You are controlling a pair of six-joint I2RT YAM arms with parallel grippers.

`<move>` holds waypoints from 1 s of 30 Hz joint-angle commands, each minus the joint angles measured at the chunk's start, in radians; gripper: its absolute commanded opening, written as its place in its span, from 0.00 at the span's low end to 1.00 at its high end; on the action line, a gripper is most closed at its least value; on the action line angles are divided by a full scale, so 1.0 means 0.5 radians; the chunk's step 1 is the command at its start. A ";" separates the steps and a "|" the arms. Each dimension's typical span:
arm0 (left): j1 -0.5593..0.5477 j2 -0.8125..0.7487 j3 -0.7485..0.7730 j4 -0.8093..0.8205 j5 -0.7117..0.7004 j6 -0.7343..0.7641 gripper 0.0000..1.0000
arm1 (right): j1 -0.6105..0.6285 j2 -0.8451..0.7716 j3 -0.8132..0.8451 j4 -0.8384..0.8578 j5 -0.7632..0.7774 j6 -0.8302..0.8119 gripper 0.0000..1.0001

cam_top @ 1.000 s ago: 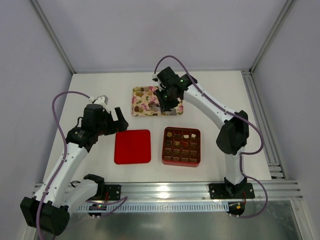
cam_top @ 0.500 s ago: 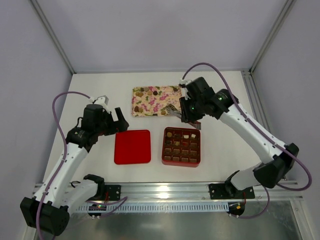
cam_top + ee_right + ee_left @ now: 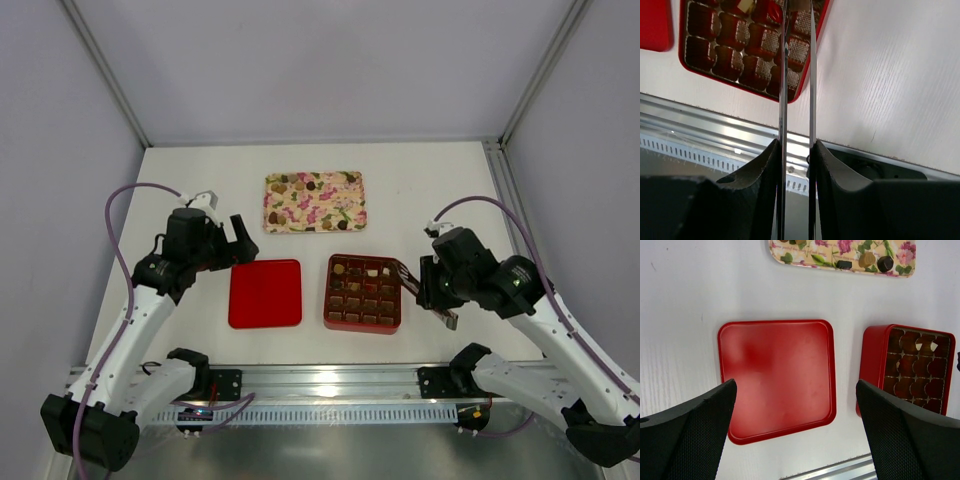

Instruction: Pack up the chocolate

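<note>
Arms of the metal tongs in my right gripper (image 3: 798,20) stand almost together with a thin slit between them, over the right edge of the red box (image 3: 871,365), and I cannot tell whether they pinch anything. Left of that, my left gripper (image 3: 796,385) hangs with fingers spread wide above the red lid (image 3: 265,293). I see chocolate (image 3: 767,42) in the box's cells, and more pieces on the floral tray (image 3: 315,205) at the far side.
</note>
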 commanded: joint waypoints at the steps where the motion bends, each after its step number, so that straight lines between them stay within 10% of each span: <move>1: 0.012 -0.031 0.049 0.034 0.030 0.009 1.00 | -0.007 -0.098 -0.081 -0.035 0.012 0.120 0.34; 30: 0.009 -0.019 0.046 0.031 0.012 0.006 1.00 | -0.007 -0.108 -0.290 0.122 -0.129 0.105 0.38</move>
